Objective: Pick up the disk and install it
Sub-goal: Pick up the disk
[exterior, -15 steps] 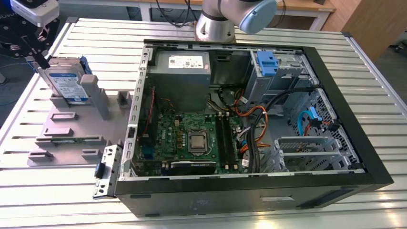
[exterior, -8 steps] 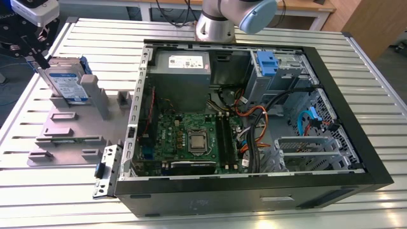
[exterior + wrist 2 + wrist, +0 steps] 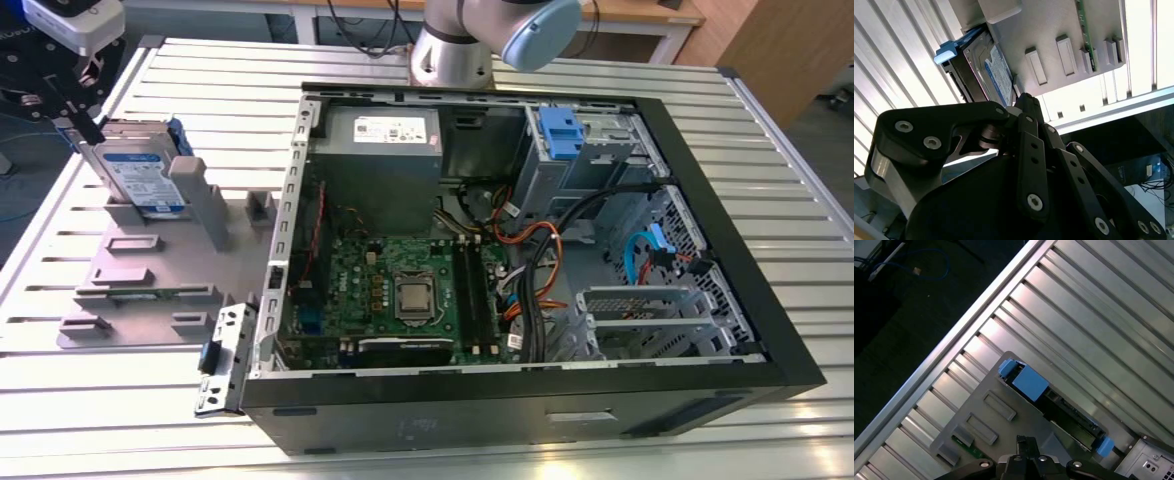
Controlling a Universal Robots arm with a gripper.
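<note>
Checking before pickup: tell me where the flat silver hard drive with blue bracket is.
The silver hard drive stands on edge in the grey holder, on the exterior view's left of the open black computer case, with the gripper beside it.

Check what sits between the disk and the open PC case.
In the exterior view, upright posts of the grey holder plate stand between the disk and the PC case. The disk stands on edge in that plate.

Bright glare across metal table slats (image 3: pixel 1141 45)
</note>
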